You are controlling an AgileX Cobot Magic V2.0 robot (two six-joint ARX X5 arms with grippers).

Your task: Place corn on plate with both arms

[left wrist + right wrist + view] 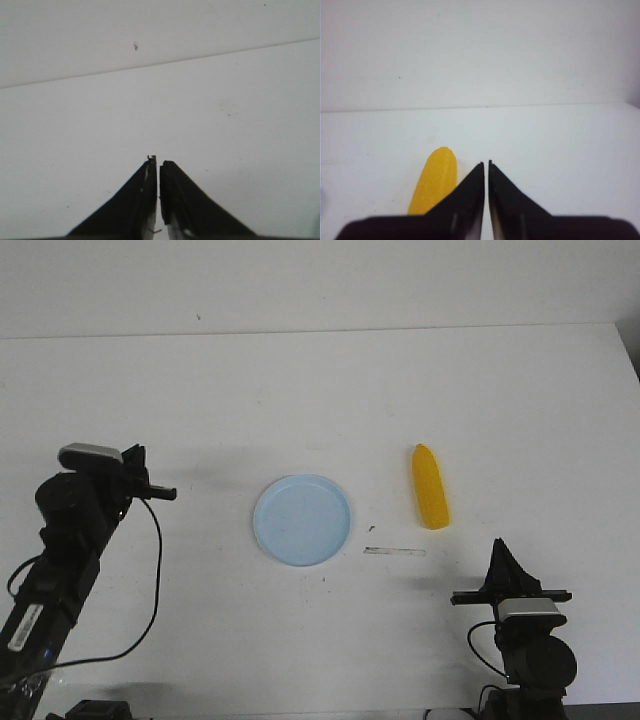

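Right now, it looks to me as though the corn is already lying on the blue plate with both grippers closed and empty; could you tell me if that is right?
Not quite: the corn is not on the plate. The front view shows it lying on the table, apart from the plate, on the right arm's side. The rest holds: the left gripper and right gripper are both closed and empty.

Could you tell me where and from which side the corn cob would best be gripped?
Probably across its thick middle, from above. The corn cob lies flat on the table, lengthwise away from the robot, tapered end far, so fingers would close on its long sides. The right claw, shut now, is nearer.
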